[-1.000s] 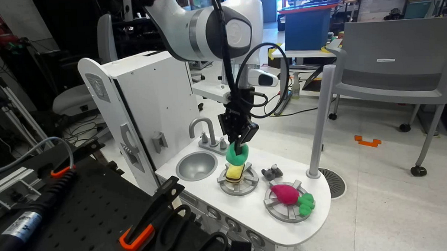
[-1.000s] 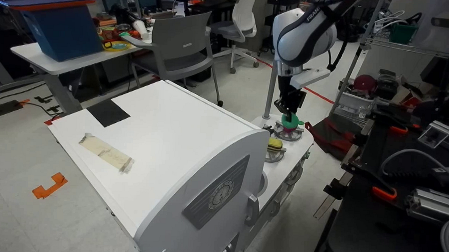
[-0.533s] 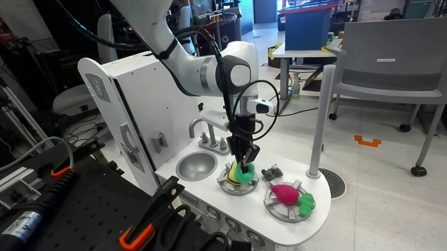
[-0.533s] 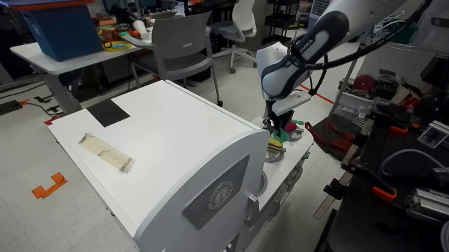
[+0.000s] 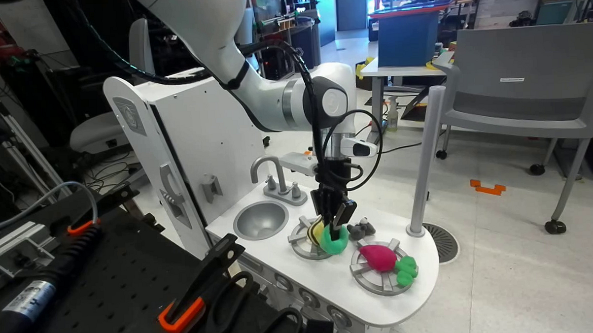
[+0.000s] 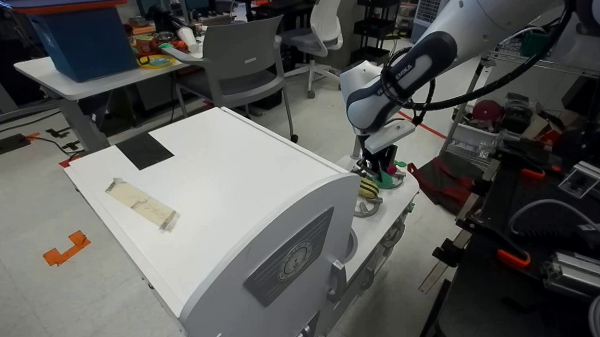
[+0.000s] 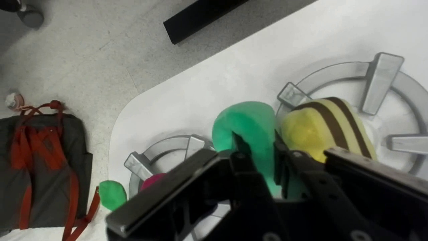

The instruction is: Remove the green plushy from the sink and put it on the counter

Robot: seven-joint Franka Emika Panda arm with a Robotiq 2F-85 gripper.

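Holding the green plushy (image 5: 340,247) between narrowed jaws, the gripper (image 7: 256,137) hangs over the counter (image 5: 335,284) beside the striped toy (image 7: 322,129); in the wrist view, the plushy's long axis slants steeply, rounded end topmost.

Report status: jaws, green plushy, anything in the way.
Jaws shut on green plushy. Clear of sink, low over counter, contact unclear. Yellow striped plushy close alongside, possibly in the way.

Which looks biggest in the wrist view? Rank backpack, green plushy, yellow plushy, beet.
1. Backpack, though the picture's left edge cuts it off.
2. Green plushy and yellow plushy: both partly hidden, too close to rank.
3. Beet, judged by the small bits that show.
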